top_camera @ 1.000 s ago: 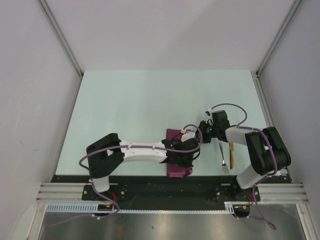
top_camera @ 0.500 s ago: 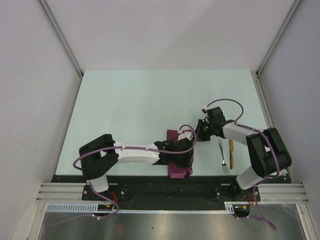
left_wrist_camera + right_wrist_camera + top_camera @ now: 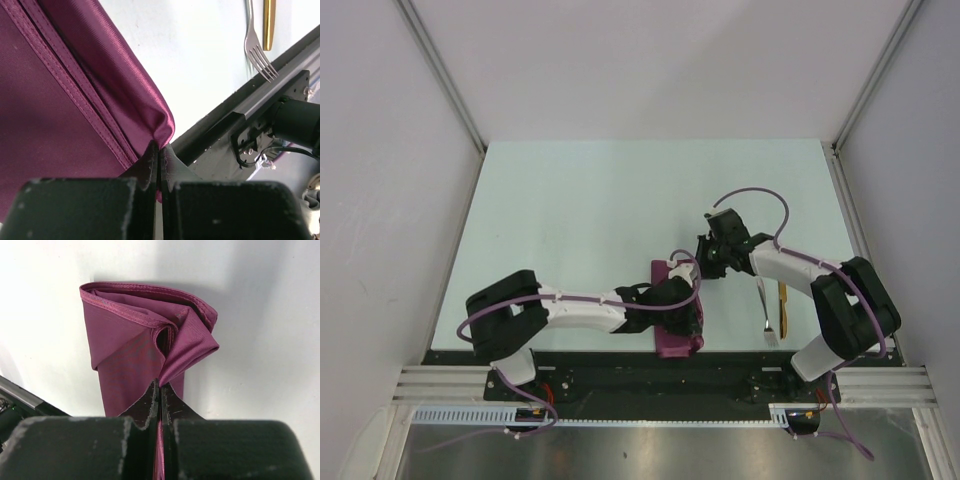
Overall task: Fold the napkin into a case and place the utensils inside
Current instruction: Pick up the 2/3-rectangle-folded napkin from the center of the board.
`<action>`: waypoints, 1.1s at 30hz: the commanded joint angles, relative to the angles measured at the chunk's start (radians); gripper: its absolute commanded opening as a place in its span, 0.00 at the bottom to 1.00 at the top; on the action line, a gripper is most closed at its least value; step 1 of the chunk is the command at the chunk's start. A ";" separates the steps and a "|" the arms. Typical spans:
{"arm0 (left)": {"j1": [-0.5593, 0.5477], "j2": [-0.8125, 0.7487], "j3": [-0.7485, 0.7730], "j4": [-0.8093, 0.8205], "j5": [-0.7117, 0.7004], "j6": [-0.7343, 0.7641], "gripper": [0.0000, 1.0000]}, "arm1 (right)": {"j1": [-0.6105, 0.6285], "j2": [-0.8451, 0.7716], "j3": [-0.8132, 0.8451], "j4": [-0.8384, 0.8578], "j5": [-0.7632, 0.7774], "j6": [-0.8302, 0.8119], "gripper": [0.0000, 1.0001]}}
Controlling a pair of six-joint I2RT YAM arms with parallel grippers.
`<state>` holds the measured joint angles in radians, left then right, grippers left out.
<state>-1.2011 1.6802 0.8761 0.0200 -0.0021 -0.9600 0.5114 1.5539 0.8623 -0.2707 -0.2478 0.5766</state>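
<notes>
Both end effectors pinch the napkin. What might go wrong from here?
1. The right end effector pinches only a bunched fold of the napkin; it may slip and the layers fall open.
2. The left end effector holds a corner near the edge of the table; a tug might drag cloth off.
3. The fork lies near the right arm and may get knocked.

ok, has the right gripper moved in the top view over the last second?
Yes. The right gripper has shifted slightly left, away from the fork, which stayed put, and is still at the napkin, where it is now shut on a fold.
</notes>
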 commanded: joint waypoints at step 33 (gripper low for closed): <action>0.025 -0.013 -0.009 0.092 0.131 0.030 0.00 | -0.146 0.031 -0.325 0.591 -0.120 0.259 0.39</action>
<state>-1.1751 1.6627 0.8249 0.1051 0.1112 -0.9565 0.3729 1.5707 0.5835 0.2035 -0.3798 0.8009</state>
